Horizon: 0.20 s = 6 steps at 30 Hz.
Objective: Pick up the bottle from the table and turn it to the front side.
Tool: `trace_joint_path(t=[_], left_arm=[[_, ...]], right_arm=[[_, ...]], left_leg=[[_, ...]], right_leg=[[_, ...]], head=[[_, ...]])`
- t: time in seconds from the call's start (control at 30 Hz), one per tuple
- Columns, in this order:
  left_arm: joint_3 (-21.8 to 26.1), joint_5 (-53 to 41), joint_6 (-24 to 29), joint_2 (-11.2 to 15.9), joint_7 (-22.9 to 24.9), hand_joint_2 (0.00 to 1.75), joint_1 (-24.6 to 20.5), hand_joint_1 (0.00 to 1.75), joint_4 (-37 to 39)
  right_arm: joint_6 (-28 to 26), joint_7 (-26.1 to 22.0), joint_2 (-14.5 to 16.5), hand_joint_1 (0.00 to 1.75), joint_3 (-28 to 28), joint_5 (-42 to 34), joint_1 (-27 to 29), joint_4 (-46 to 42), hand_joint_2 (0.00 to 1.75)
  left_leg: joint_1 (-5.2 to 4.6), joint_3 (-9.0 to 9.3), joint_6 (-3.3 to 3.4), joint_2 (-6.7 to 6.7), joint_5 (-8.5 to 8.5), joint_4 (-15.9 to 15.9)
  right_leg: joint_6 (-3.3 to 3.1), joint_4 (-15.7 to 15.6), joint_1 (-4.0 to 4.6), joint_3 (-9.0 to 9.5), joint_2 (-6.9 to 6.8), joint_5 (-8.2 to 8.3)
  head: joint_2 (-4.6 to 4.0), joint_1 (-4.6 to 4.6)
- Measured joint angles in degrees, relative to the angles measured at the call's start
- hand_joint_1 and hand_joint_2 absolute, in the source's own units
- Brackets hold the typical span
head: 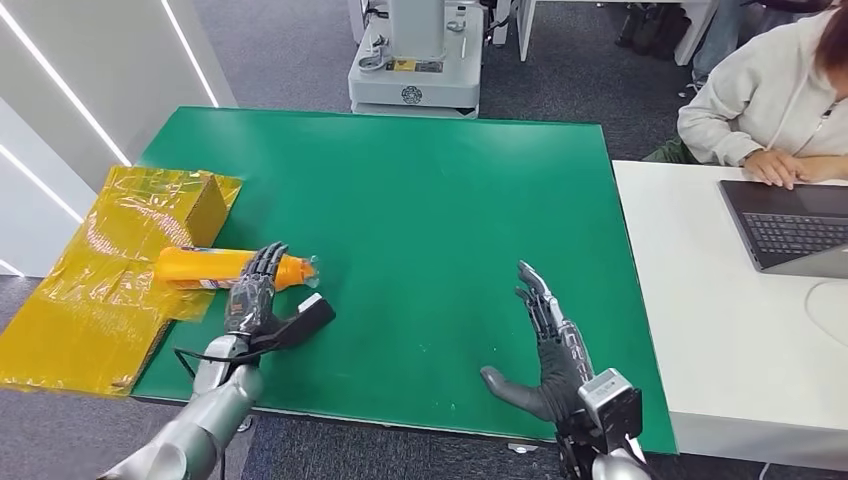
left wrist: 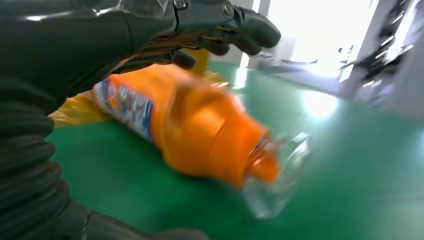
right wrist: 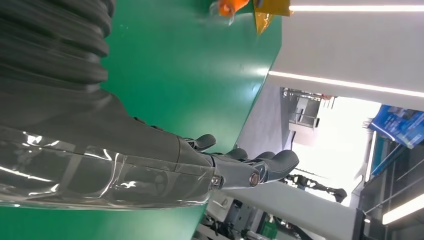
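Observation:
An orange bottle (head: 200, 268) with a blue and white label and a clear cap lies on its side at the left of the green table (head: 430, 190), cap end pointing right. My left hand (head: 252, 290) reaches over its cap half, fingers stretched across the top. In the left wrist view the blurred bottle (left wrist: 195, 125) lies between the fingers (left wrist: 225, 22) above and the thumb below, and no closed grip shows. My right hand (head: 548, 345) hovers open near the table's front right, fingers straight. From the right wrist, the right hand (right wrist: 150, 165) is spread and the bottle (right wrist: 229, 6) is far off.
A box wrapped in yellow plastic (head: 110, 270) lies on the table at its left edge, touching the bottle's base. A person works at a laptop (head: 790, 225) on a white table (head: 700, 330) to the right. A grey machine base (head: 415, 60) stands beyond the far edge.

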Motion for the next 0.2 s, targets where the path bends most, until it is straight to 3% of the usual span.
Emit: trace_joint_path(t=[0.07,0.2], left_arm=[[0.5,3.6,0.1,-2.2,-4.4,1.75,3.3,0.0,-7.0],[-0.2,7.3,0.1,-5.4,-8.0,1.75,8.0,0.0,-18.8]], right_arm=[[0.0,0.0,0.3,0.0,0.0,-0.7,0.3,0.0,1.75],[-0.8,-0.2,0.7,0.0,0.0,-1.9,1.0,0.3,1.75]], left_leg=[[0.0,-0.06,0.04,0.02,-0.03,0.0],[0.01,-0.1,0.09,0.09,-0.1,0.0]], right_leg=[[0.02,-0.1,0.0,-0.03,0.02,0.01],[0.05,-0.1,-0.03,-0.09,0.1,0.02]], head=[[0.01,0.0],[0.0,-0.01]])
